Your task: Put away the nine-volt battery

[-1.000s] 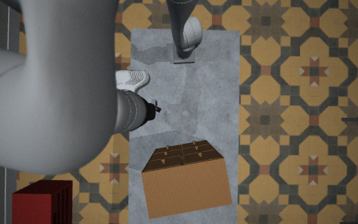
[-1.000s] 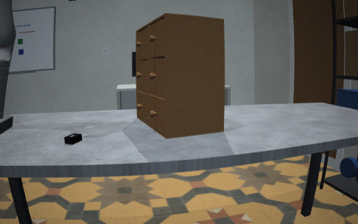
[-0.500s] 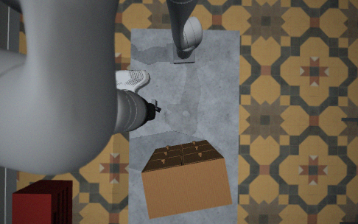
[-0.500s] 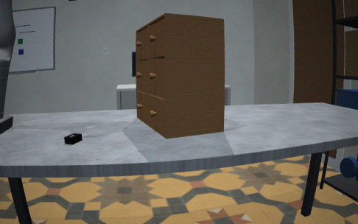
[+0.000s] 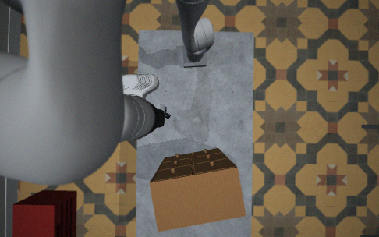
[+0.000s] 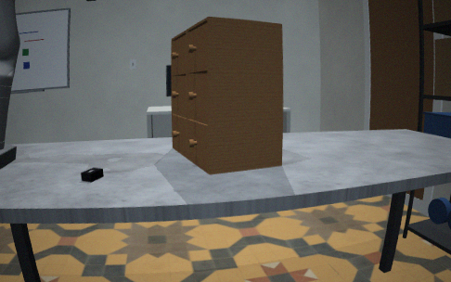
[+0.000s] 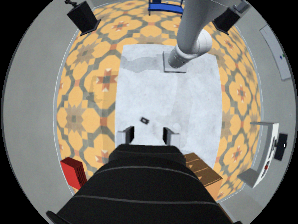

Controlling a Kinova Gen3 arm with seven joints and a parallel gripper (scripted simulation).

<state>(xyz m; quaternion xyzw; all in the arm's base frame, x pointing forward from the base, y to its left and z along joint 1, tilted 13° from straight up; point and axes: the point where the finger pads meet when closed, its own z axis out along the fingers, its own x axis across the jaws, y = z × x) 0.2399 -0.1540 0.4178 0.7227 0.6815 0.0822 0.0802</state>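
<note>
The brown chest [image 6: 229, 93] stands upright on the grey table, and it also shows in the overhead view [image 5: 196, 187] and the wrist view [image 7: 202, 169]. Its several knobbed drawers [image 6: 185, 95] all sit pushed in, so their contents are hidden. The small black nine-volt battery [image 6: 92, 174] lies flat on the table to the left of the chest, well apart from it. My gripper [image 7: 148, 132] is open and empty, high above the table. The battery [image 7: 144, 120] lies far below, just ahead of the fingers. In the overhead view the gripper's dark end [image 5: 159, 118] partly covers the battery [image 5: 166, 114].
The arm's base [image 5: 195, 58] stands at the table's far end. The arm's large links fill the left of the overhead view. A white ribbed part of the arm shows above the table's left edge. A red box [image 5: 44, 214] stands on the floor.
</note>
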